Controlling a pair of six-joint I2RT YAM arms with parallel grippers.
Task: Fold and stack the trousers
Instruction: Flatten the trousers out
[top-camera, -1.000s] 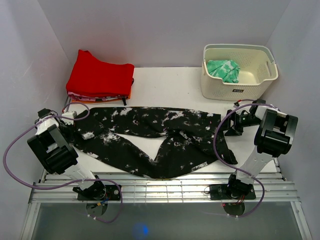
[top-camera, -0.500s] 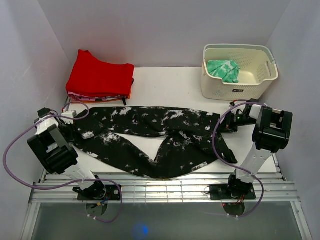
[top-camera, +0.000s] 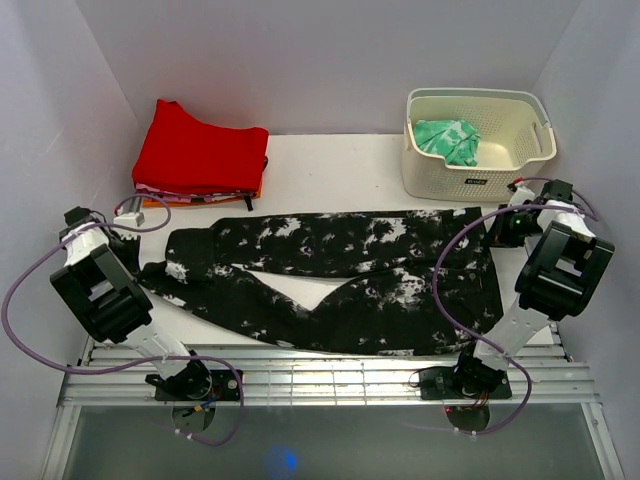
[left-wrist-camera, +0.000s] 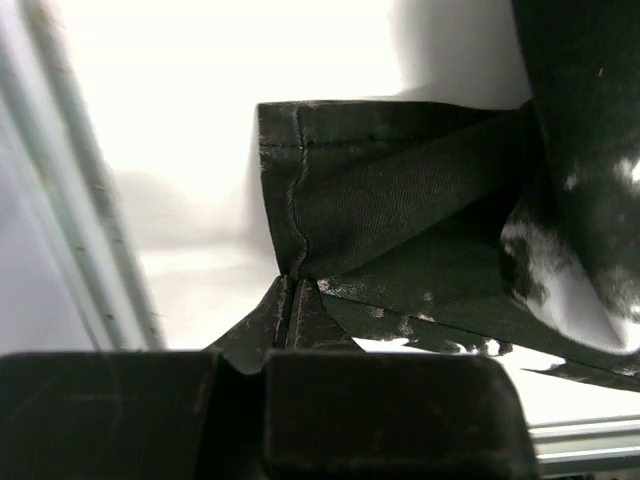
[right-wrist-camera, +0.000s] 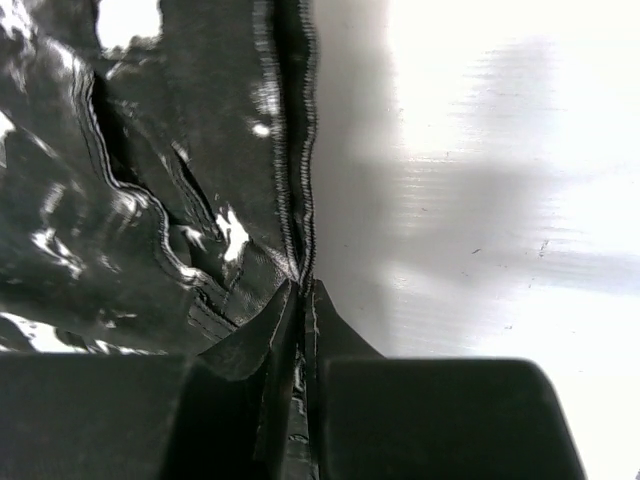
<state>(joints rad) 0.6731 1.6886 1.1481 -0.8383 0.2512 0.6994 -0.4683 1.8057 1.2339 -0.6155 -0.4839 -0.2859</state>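
Left arm elbow up, wrist out at 9 o'clock. Left gripper fingers pressed together, pinching a hem corner of the trousers. Right arm elbow up, wrist at 3 o'clock. Right gripper fingers pressed together, pinching the trousers' seamed edge.

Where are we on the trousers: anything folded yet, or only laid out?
Done: the trousers lie spread flat across the table, legs apart, with no fold yet. In hand: the left gripper pinches a leg hem, and the right gripper pinches the waist end. Left: every fold, then stacking, perhaps on the red pile at the back left.
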